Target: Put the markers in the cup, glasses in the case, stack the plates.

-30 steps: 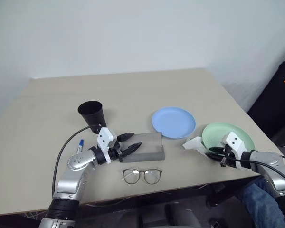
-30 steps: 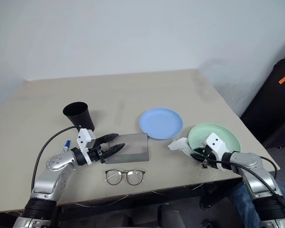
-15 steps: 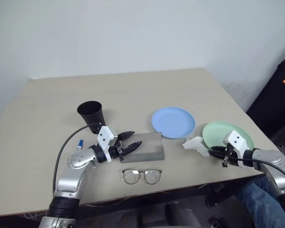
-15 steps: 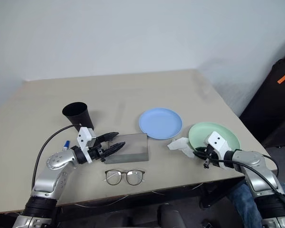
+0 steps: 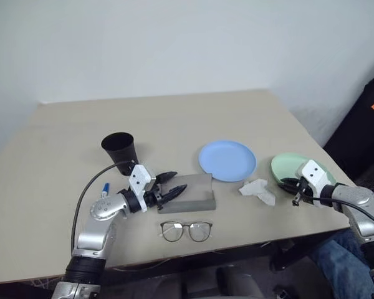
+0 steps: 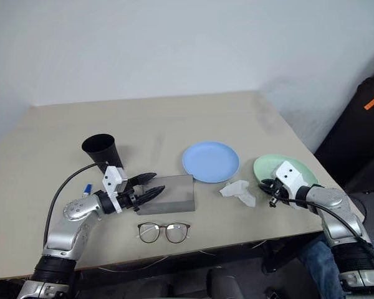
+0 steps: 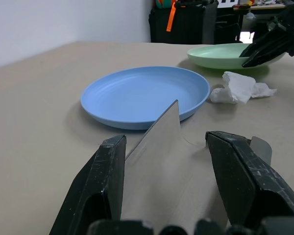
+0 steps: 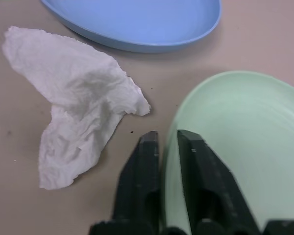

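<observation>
The mint green plate (image 5: 292, 166) lies at the table's right edge, its near rim pinched between the fingers of my right gripper (image 8: 167, 139), which is shut on it. The light blue plate (image 5: 227, 160) rests flat, left of the green one. My left gripper (image 5: 173, 184) hovers open over the left end of the grey case (image 5: 194, 192), its fingers either side of the lid. The glasses (image 5: 187, 230) lie in front of the case. The black cup (image 5: 119, 151) stands upright behind my left arm, and a blue-capped marker (image 5: 105, 189) lies beside that arm.
A crumpled white tissue (image 5: 257, 190) lies between the case and the green plate. A black bag (image 5: 368, 118) with an orange tag stands off the table's right side. A person's leg in jeans (image 5: 343, 268) shows at the lower right.
My right gripper has closed on the green plate's rim and drawn it to the right, away from the tissue, which stayed put. The left arm has not moved.
</observation>
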`<state>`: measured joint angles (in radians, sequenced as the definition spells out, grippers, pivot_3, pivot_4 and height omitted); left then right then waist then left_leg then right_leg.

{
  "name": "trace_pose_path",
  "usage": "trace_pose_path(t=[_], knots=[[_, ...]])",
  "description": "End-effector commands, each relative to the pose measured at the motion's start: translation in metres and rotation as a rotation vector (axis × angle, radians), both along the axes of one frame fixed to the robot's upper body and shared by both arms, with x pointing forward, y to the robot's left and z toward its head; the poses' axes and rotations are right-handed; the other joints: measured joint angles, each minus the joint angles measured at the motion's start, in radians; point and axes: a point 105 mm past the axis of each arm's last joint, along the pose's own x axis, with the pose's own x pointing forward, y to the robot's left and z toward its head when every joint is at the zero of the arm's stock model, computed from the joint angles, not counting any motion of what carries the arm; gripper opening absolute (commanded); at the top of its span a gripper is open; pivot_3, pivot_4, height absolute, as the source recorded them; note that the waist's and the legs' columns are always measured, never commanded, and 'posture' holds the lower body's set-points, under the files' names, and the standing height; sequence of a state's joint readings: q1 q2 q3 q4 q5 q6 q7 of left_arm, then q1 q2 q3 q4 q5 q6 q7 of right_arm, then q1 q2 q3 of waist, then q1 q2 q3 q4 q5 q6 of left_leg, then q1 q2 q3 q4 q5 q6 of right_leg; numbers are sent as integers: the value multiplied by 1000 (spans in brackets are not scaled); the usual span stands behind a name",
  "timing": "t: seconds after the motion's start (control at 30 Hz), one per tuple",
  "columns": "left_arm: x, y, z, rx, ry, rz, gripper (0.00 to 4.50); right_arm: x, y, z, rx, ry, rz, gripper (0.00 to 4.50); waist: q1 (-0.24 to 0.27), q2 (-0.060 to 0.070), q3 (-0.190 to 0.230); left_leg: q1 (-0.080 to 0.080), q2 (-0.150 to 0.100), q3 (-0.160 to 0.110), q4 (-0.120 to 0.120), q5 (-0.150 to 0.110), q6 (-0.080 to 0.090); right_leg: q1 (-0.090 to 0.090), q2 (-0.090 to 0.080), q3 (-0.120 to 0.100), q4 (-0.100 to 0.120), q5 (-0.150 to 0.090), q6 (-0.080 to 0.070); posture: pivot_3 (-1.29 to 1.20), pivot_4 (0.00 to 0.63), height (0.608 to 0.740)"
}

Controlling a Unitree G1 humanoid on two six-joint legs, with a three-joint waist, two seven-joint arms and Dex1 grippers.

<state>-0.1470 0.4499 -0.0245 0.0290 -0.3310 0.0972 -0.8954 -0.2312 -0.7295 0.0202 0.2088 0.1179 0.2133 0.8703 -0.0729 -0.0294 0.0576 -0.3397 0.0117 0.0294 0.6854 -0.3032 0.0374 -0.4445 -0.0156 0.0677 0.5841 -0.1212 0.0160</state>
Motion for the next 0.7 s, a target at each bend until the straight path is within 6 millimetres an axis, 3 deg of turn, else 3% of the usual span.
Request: trace_pose_path(t=[0.03,0.4,0.57,0.7], knots=[[3,-4,13,-7,-59,-12,2703,8,3,15,-3,-71,16,11,0,0,0,0,0,0,0,0,0,0,0,0,0,0,0,0,0,740],[4,-4,12,-5,-61,-8,2703,13,8,23,-14,-122,22,11,0,0,0,0,0,0,0,0,0,0,0,0,0,0,0,0,0,740],[4,-4,13,-5,-62,-8,2703,24,13,44,-5,-242,42,11,-1,0,0,0,0,1,0,0,0,0,0,1,0,0,0,0,0,740],[6,-2,14,-5,-64,-3,2703,22,35,60,17,-269,173,11,0,0,0,0,0,0,0,0,0,0,0,0,1,0,0,0,0,740]])
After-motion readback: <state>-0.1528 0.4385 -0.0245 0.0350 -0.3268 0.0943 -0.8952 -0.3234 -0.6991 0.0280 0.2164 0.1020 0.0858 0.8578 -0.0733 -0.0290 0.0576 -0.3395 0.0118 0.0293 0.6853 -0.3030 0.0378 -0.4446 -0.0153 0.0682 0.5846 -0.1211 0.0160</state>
